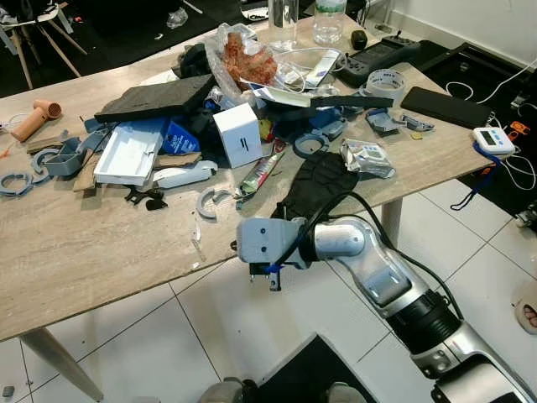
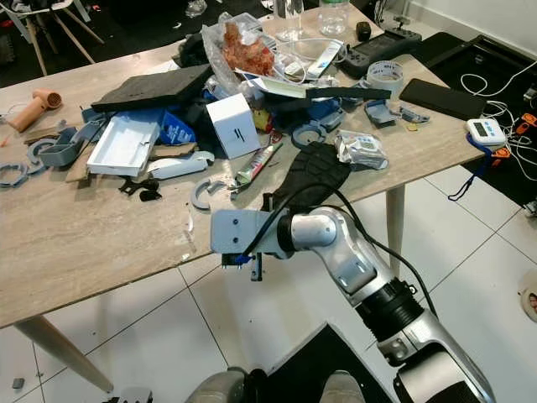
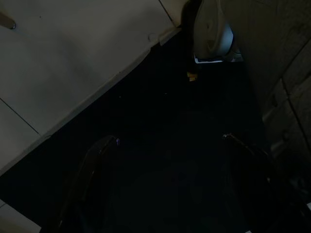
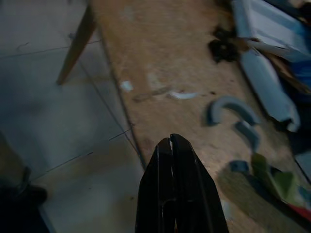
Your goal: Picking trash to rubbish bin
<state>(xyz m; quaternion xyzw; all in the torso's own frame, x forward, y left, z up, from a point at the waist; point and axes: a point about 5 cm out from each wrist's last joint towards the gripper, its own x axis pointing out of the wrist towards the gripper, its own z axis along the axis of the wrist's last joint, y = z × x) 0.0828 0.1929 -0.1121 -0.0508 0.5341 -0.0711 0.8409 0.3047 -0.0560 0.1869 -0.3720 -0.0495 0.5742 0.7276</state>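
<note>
The left wrist view is nearly black; the left gripper (image 3: 165, 194) shows only as two faint fingers set apart over dark floor. The right gripper (image 4: 174, 145), fingers pressed together and empty, hovers at the table (image 1: 75, 252) edge. Just beyond it lie grey curved scraps (image 4: 232, 108); further off, a clear bag (image 1: 243, 54) holds reddish waste.
</note>
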